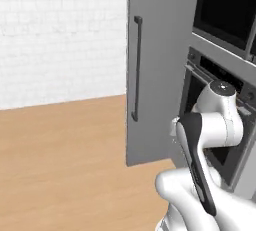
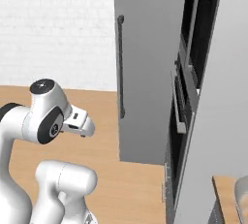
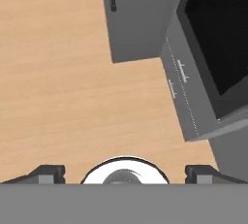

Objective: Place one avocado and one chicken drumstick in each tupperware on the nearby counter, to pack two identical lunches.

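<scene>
Two dark finger tips stand at the bottom of the hand view, one at the lower left and one at the lower right. The gripper is spread wide with nothing between the tips and nothing touching them. Past them, the middle and left of that view show light wood floor.

In the right base view the white arm sits at the left and lower left of the frame. One thin strip of the counter shows in the lower right corner. On it lies the pale curved rim of one tupperware, cut off by the frame edge, so I cannot tell what is inside. The tupperware is well apart from the arm, with a tall grey cabinet front standing between them in the middle of the frame.

Farther off, that cabinet front carries one long dark vertical handle, seen at centre in the left base view. To its right, in the upper right of the frame, is a stack of dark oven fronts. The hand view shows two small drawer handles on grey fronts right of centre.

Farthest back, a white brick wall takes up the upper left of the left base view.
</scene>
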Robot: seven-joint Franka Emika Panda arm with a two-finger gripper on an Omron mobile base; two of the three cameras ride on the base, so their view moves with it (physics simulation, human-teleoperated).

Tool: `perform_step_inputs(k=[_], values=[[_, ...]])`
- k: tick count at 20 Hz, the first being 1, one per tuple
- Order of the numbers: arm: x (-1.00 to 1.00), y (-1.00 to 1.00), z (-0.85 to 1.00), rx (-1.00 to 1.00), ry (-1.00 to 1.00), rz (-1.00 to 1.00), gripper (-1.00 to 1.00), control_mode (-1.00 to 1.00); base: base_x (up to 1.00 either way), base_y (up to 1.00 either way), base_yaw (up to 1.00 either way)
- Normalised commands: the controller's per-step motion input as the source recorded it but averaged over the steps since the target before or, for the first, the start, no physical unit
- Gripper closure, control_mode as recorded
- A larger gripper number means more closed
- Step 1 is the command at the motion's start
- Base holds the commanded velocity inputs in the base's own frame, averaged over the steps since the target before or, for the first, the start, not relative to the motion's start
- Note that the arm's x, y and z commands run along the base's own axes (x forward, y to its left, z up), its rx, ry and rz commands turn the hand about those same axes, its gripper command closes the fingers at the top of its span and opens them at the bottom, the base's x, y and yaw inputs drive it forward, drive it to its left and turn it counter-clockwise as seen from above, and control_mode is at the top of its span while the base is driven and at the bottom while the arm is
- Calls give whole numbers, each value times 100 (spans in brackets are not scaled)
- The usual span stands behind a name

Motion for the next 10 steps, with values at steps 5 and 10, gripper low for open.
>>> perform_step_inputs(k=[5,10], values=[[0,0,0,0,0,0,-100,100,60,1,66],[0,0,0,0,0,0,-100,100,100,24,10]])
